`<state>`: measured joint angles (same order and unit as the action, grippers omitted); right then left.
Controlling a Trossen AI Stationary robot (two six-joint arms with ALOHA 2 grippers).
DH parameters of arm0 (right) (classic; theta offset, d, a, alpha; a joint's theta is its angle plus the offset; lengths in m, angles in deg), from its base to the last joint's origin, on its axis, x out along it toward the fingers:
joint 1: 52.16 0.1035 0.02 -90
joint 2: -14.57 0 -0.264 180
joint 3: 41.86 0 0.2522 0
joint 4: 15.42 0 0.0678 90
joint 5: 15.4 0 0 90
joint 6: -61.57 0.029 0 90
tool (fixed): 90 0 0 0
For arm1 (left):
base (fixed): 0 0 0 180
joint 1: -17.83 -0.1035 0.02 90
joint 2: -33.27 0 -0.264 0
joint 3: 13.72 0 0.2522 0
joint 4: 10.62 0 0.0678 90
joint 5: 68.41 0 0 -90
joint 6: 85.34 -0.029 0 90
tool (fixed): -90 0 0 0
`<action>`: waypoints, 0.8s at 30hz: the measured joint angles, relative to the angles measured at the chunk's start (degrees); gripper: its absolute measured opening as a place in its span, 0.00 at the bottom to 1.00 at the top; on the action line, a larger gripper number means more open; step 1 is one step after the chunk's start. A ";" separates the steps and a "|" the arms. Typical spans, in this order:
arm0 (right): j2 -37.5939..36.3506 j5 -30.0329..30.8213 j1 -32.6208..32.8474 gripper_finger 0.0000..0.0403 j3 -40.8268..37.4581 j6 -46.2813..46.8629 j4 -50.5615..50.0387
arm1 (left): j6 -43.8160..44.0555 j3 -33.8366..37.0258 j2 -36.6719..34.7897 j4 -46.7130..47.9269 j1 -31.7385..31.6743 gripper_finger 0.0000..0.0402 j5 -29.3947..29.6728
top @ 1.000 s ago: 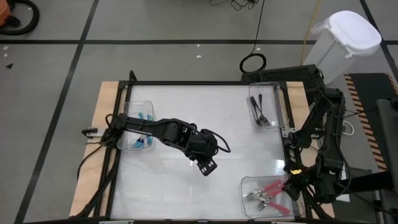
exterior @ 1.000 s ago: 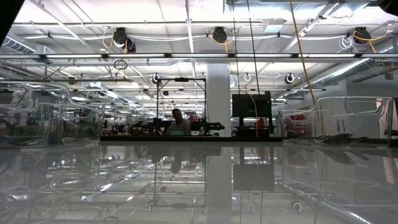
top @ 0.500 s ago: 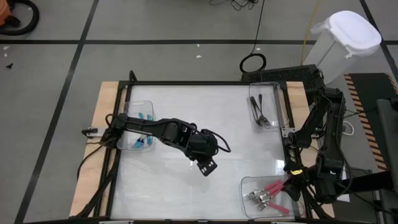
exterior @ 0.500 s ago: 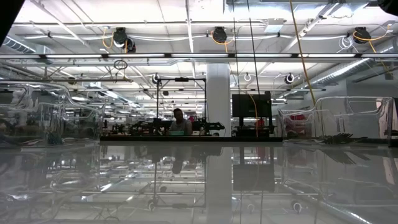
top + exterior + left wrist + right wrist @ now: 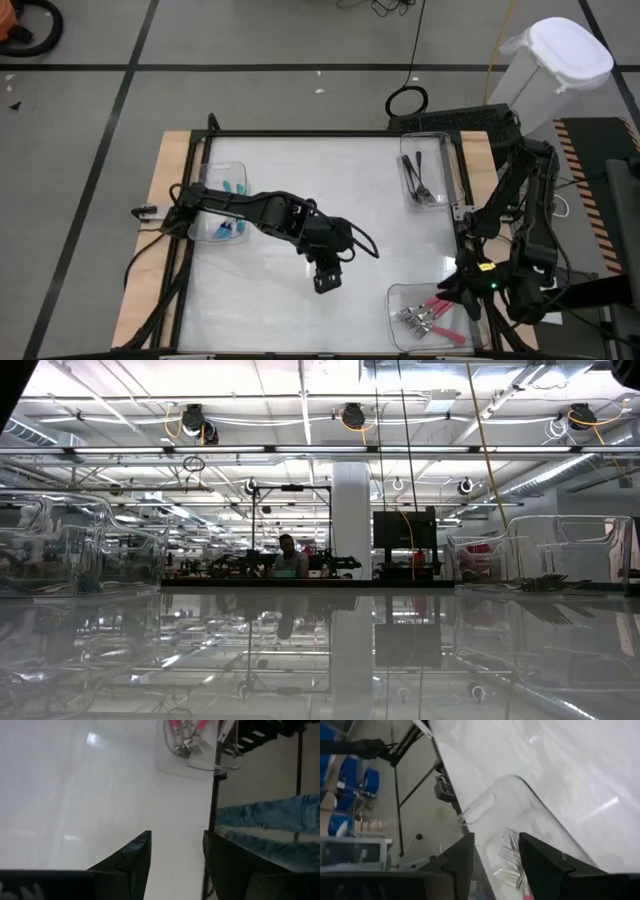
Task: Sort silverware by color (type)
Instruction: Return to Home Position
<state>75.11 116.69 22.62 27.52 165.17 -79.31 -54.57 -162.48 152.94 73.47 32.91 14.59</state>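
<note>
The forks lie sorted in three clear bins. Pink-handled forks (image 5: pixel 432 310) fill the bin at the near right corner and also show as pink forks (image 5: pixel 186 735) in the left wrist view. Teal-handled forks (image 5: pixel 232 208) lie in the left bin, black forks (image 5: pixel 418 178) in the far right bin. My left gripper (image 5: pixel 323 284) hangs open over bare table near the middle, holding nothing (image 5: pixel 176 855). My right gripper (image 5: pixel 453 291) is open above the far edge of the pink-fork bin (image 5: pixel 496 851), and fork tines (image 5: pixel 509 862) show below it.
The table is a glossy white sheet inside a black frame (image 5: pixel 300 133). A white lidded bin (image 5: pixel 550 70) stands on the floor beyond the far right corner. In the low view clear bins stand at the left (image 5: pixel 60 550) and right (image 5: pixel 545 555), with a person far behind.
My left gripper has moved a little toward the near edge and turned slightly. My right arm has risen a little above the pink-fork bin. The pink-handled forks have shifted in their bin.
</note>
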 joint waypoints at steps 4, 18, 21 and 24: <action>-1.46 0.10 -2.70 0.32 2.07 -12.03 -0.03 | -4.41 0.00 -0.01 -1.15 -0.75 0.45 3.19; -10.44 0.15 -13.14 0.02 11.84 -69.17 -0.52 | -8.92 0.04 -2.87 -7.20 -4.04 0.28 4.65; -13.72 0.16 -15.48 0.01 13.64 -75.25 -1.91 | -12.01 0.02 -4.81 -9.11 -4.53 0.17 6.97; -16.90 0.17 -17.26 0.01 15.39 -79.16 -2.83 | -16.21 0.02 -6.83 -10.81 -5.32 0.06 9.17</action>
<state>58.21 116.86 5.35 42.91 86.01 -82.14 -70.79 -162.46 146.10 62.66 27.59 23.76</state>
